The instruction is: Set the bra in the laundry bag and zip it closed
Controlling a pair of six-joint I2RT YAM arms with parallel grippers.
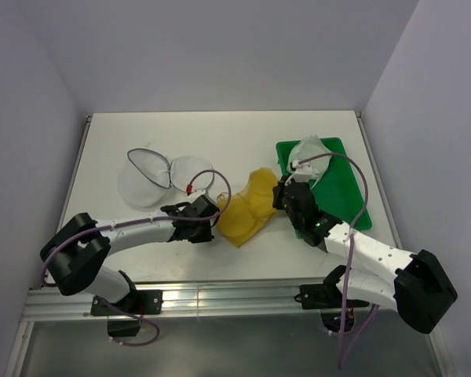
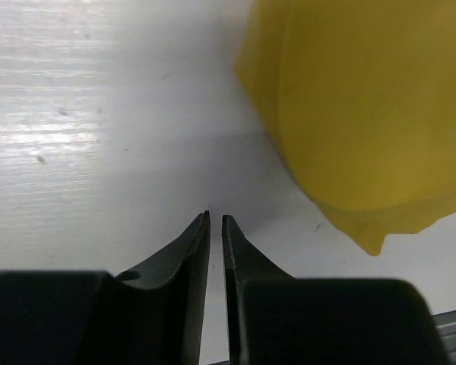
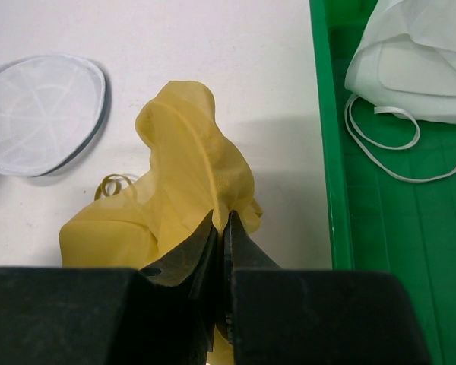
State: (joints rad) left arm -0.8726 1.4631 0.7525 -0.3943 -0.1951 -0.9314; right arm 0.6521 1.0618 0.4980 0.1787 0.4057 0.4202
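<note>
The mustard-yellow bra [image 1: 247,208] lies crumpled at the table's middle. My right gripper [image 3: 222,217] is shut on a fold at its right edge, lifting the cloth into a peak [image 3: 182,152]; in the top view that gripper [image 1: 280,196] sits between bra and tray. My left gripper [image 2: 215,217] stands over bare table just left of the bra [image 2: 365,114], its jaws drawn to a thin slit with nothing between them. The laundry bag [image 1: 161,174] lies opened into two mesh halves at the left, behind the left gripper [image 1: 213,214]. One half [image 3: 42,114] shows in the right wrist view.
A green tray [image 1: 341,200] at the right holds a white-grey garment [image 1: 308,149] with thin straps [image 3: 384,141]. The tray's rim [image 3: 327,137] runs close beside my right gripper. A small red tab [image 1: 190,188] sits on my left gripper's cable.
</note>
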